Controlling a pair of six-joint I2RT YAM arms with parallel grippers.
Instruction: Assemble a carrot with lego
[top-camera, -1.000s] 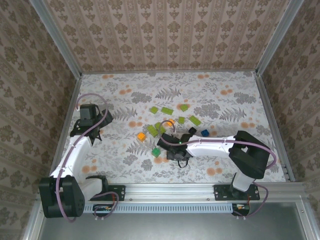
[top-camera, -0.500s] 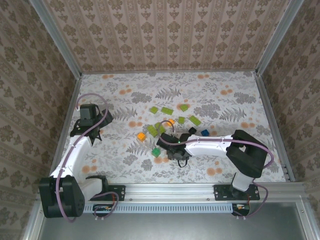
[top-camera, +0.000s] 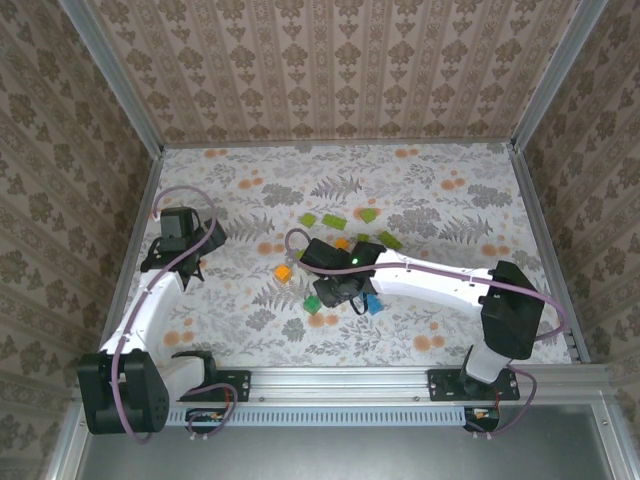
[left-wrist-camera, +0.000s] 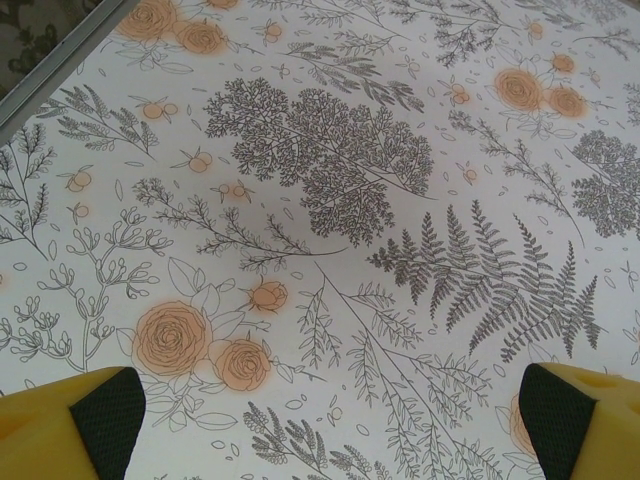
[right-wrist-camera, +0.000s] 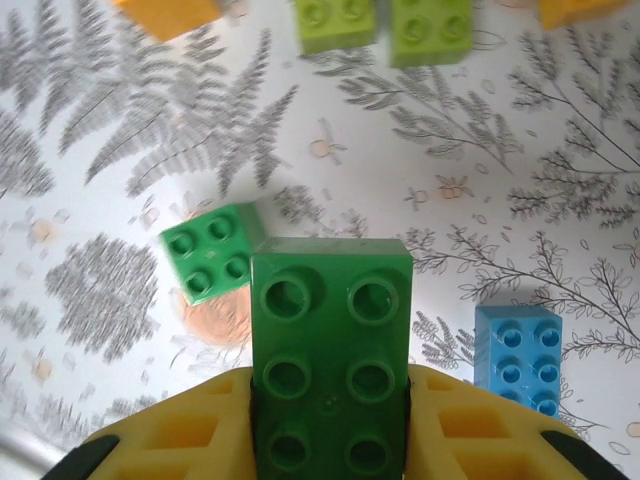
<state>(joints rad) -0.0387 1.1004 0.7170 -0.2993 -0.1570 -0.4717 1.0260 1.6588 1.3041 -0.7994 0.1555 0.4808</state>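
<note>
Lego bricks lie scattered mid-table: lime green ones (top-camera: 333, 224), two orange ones (top-camera: 283, 272), a small green one (top-camera: 313, 303) and a blue one (top-camera: 374, 303). My right gripper (top-camera: 340, 290) hangs over them, shut on a dark green brick (right-wrist-camera: 330, 350) held studs-up between its yellow fingers (right-wrist-camera: 470, 430). Below it the small green brick (right-wrist-camera: 212, 250) lies to the left and the blue brick (right-wrist-camera: 518, 357) to the right. Two lime green bricks (right-wrist-camera: 335, 22) sit side by side beyond. The carrot is out of view. My left gripper (top-camera: 185, 238) stands open at the far left over bare cloth (left-wrist-camera: 335, 430).
The table (top-camera: 440, 190) has a floral cloth and is fenced by metal rails and patterned walls. More lime green bricks (top-camera: 390, 239) lie behind the right arm. Orange bricks (right-wrist-camera: 165, 15) show at the top of the right wrist view.
My right arm has swung left and farther from its base, and its jaws have narrowed onto the dark green brick. The left arm has not moved.
</note>
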